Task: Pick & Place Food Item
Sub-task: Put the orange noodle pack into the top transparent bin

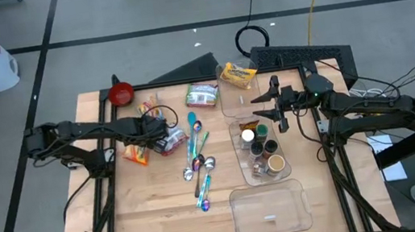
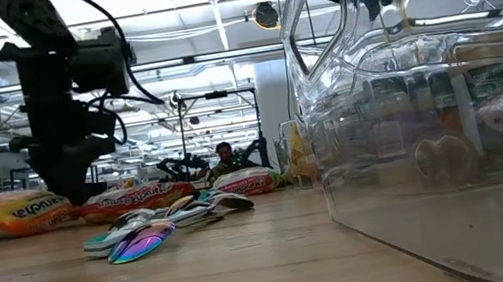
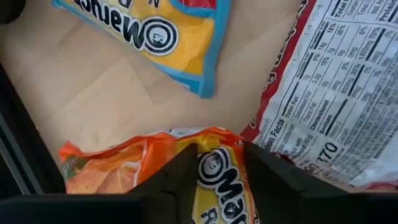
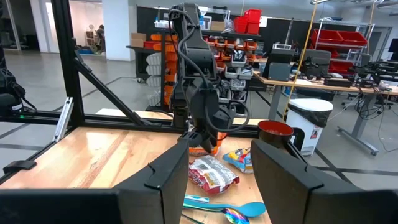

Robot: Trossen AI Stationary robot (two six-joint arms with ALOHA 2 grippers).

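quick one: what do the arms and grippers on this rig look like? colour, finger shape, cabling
Both arms are matte black with jointed links and loose black cables along them. The left gripper and right gripper each have two flat, angular dark fingers. A small green light glows on the right arm. No markings are legible.

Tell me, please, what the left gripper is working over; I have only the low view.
Observer: The left wrist view shows the left gripper right above an orange packet, with a white-and-red packet beside it.
Operator: Thank you. Could you say where the right arm is?
Observer: From above, it waits by the far end of the jar bin; the right gripper has its fingers open with nothing between them.
Operator: Is anything else at the far edge of the table?
Observer: Yes, a red bowl stands near the far left corner.
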